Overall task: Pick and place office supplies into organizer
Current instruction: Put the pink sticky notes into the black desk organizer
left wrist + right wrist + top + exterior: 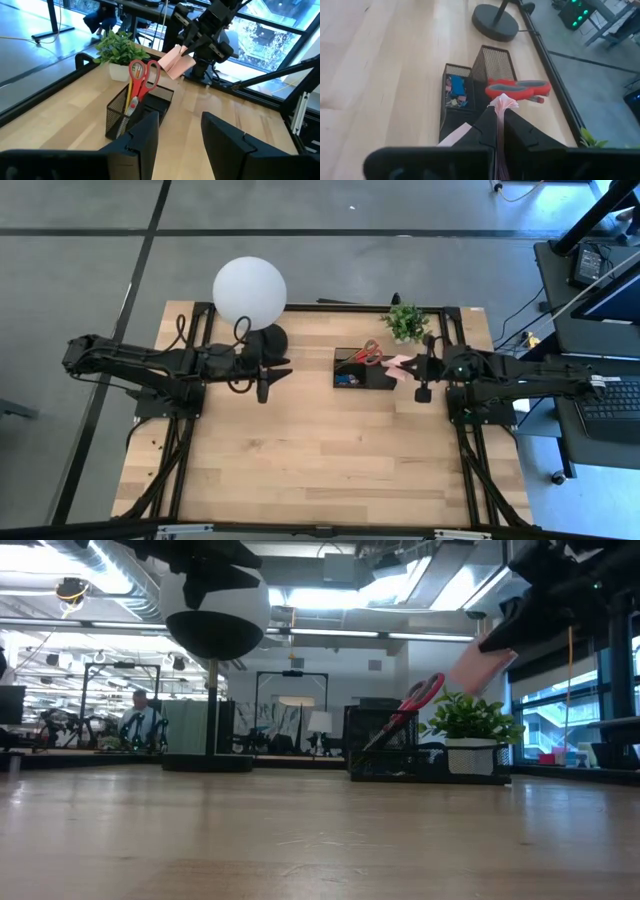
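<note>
Right gripper (400,370), clenched on thin pink sticky-note pad (397,364), hangs just beside black mesh rectangular organizer (361,374), at its three o'clock.

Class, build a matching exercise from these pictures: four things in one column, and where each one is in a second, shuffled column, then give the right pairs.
Things
1. scissors
2. pink sticky-note pad
3. potted plant
4. left gripper

Places
A. pinched in the shut right gripper, above the table
B. at the table's back edge, beyond the organizer
C. open and empty, in front of the globe lamp
D. standing handles-up in the organizer's tall cup

Pairs: 1-D, 2-A, 3-B, 4-C
</note>
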